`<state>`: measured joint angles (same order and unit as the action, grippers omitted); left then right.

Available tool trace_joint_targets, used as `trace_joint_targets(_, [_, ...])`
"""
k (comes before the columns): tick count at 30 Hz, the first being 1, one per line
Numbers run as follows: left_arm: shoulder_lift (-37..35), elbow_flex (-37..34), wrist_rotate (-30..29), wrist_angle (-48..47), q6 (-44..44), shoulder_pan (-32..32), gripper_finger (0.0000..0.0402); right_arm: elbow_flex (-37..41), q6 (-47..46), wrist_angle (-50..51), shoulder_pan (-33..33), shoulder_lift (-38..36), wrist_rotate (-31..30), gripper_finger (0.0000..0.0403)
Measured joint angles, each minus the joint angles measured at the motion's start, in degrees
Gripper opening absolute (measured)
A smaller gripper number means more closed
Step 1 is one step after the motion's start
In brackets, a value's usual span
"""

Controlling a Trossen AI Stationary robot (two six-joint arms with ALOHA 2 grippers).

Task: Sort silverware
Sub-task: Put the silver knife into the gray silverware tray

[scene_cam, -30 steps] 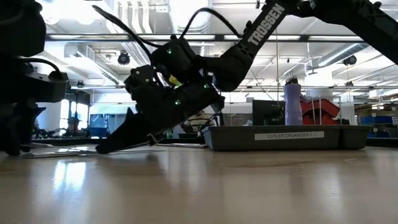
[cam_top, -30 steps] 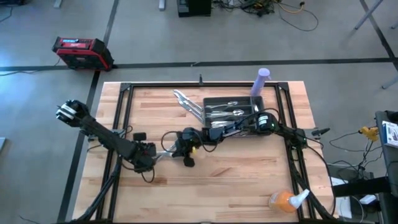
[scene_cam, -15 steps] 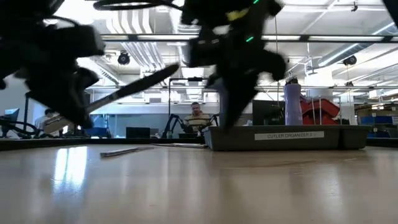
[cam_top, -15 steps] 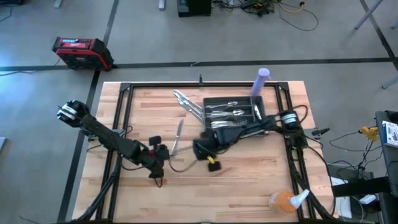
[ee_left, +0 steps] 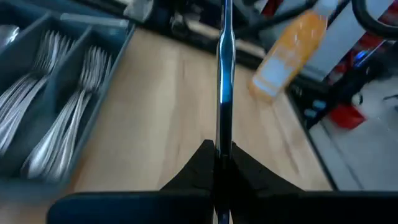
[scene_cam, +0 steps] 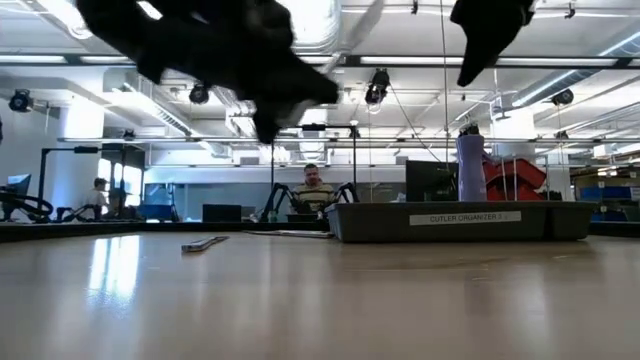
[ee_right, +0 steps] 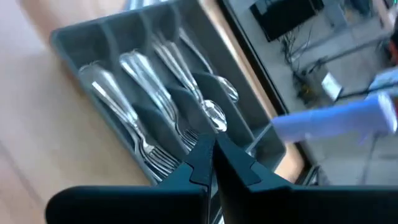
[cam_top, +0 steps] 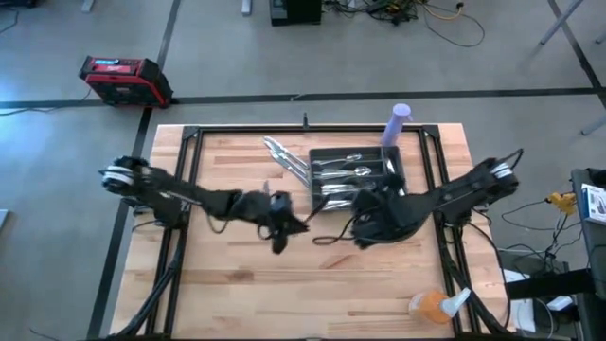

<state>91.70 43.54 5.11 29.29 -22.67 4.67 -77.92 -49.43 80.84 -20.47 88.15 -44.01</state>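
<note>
The dark grey tray (cam_top: 396, 156) stands at the far right and holds sorted silverware (ee_right: 134, 74). More loose silverware (cam_top: 284, 156) lies on the wood left of the tray, and one piece (scene_cam: 205, 242) lies flat on the table. At mid-table, left of the tray's near end, my left gripper (cam_top: 284, 220) is raised and shut on a slim silver piece (ee_left: 224, 93). My right gripper (cam_top: 365, 227) hangs shut just near of the tray, with nothing between its fingers (ee_right: 199, 163). My left gripper pinches the slim silver piece (ee_left: 221, 134) between its two fingers. The piece runs straight forward out of the fingertips, in line with them. It is lifted clear of the table. Its far end leaves the wrist view, so which end is held cannot be told.
A purple bottle (cam_top: 398, 123) stands at the tray's far right corner. An orange bottle (cam_top: 436, 305) stands at the near right corner. Black frame rails (cam_top: 189, 180) run along the table's sides. A person (scene_cam: 315, 185) sits in the room beyond.
My left gripper has gone toward the table's right edge and up, carrying the silver piece lifted well clear. My right gripper has drawn away from it toward the right edge, past the tray's near end, and has risen too.
</note>
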Motion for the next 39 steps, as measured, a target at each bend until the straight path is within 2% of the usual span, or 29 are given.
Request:
trace_joint_targets(5, [12.7,12.2,3.0,5.8,1.2,-4.3,0.0002,6.7,-8.1,1.0,0.7,-6.3,0.3,0.0])
trace_joint_targets(11, [27.6,30.5,9.1,6.6,-5.1,-7.5,0.0002,9.8,-18.4,5.2,1.4,-13.9,1.5,0.0])
trace_joint_targets(16, [39.0,46.7,12.4,6.9,-13.5,-10.2,0.0002,9.7,-19.6,5.9,1.2,-21.3,2.9,0.0])
trace_joint_targets(21, [50.3,63.0,12.3,6.6,-21.8,-11.4,0.0002,10.1,-19.7,5.3,1.2,-25.6,3.0,0.0])
trace_joint_targets(26, [59.9,76.5,7.4,2.7,-30.6,-12.0,0.0002,11.2,-19.5,4.3,1.2,-26.1,3.1,0.0])
trace_joint_targets(31, [66.0,86.1,-0.4,-1.0,-36.1,-13.1,0.0002,11.9,-19.5,4.1,1.2,-25.1,3.9,0.0])
trace_joint_targets(35, [68.3,90.9,-8.2,-10.1,-38.9,-13.4,0.0002,11.9,-19.4,3.9,1.2,-24.3,4.0,0.0])
trace_joint_targets(39, [68.1,91.7,-12.7,-15.0,-40.4,-13.4,0.0009,12.0,-19.4,3.3,1.2,-23.9,4.2,0.0])
